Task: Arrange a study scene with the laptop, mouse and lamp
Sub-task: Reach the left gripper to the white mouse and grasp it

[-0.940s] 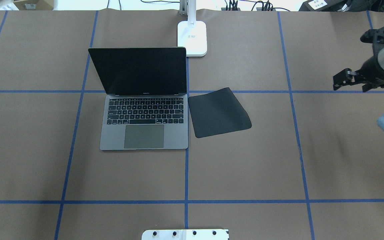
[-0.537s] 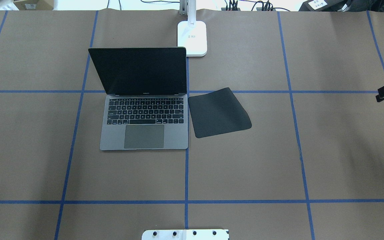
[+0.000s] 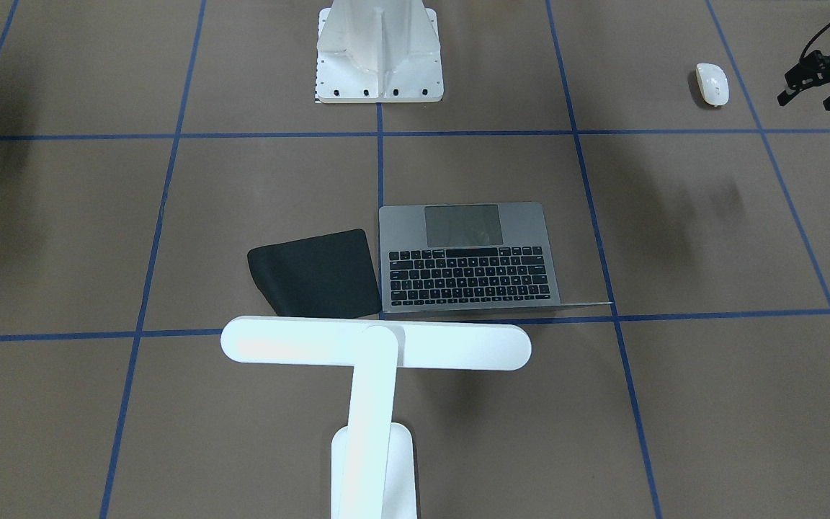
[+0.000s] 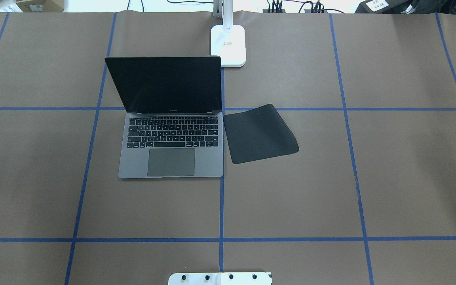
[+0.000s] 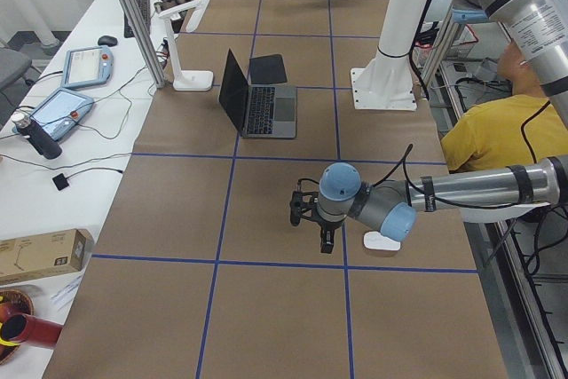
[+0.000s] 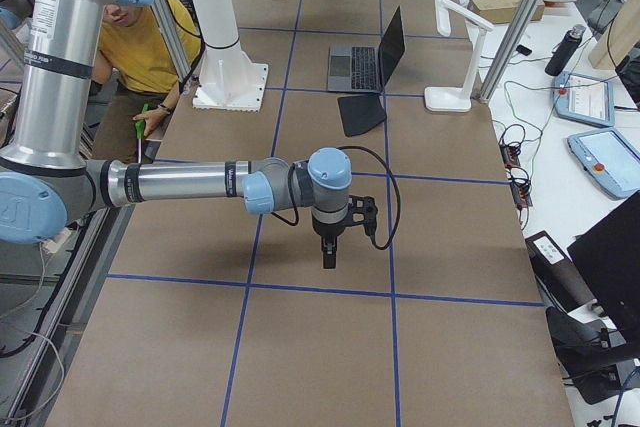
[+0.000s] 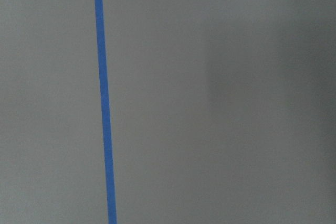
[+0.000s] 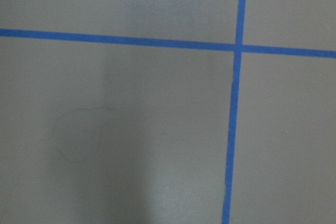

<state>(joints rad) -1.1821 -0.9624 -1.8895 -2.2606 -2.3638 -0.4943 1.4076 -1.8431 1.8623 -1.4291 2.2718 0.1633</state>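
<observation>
The open grey laptop [image 4: 171, 146] sits mid-table with its dark screen up; it also shows in the front view [image 3: 465, 259]. The white lamp stands behind it, with its base [image 4: 228, 45] on the table and its bar head [image 3: 375, 344] over the laptop's back edge. The white mouse [image 3: 712, 83] lies far off on my left side, near the table's front edge. My left gripper [image 3: 808, 99] hovers just beside the mouse, open and empty. My right gripper [image 6: 328, 259] shows in the right side view, over bare table; I cannot tell its state.
A flat black mouse pad [image 4: 259, 134] lies right of the laptop, touching its edge. The white pedestal [image 3: 379, 50] stands at the table's front middle. A person in yellow [image 5: 497, 130] sits behind the robot. Tablets and cables lie beyond the far edge.
My right gripper has moved out past the right edge of the overhead view. The laptop, the mouse pad and the lamp have not moved.
</observation>
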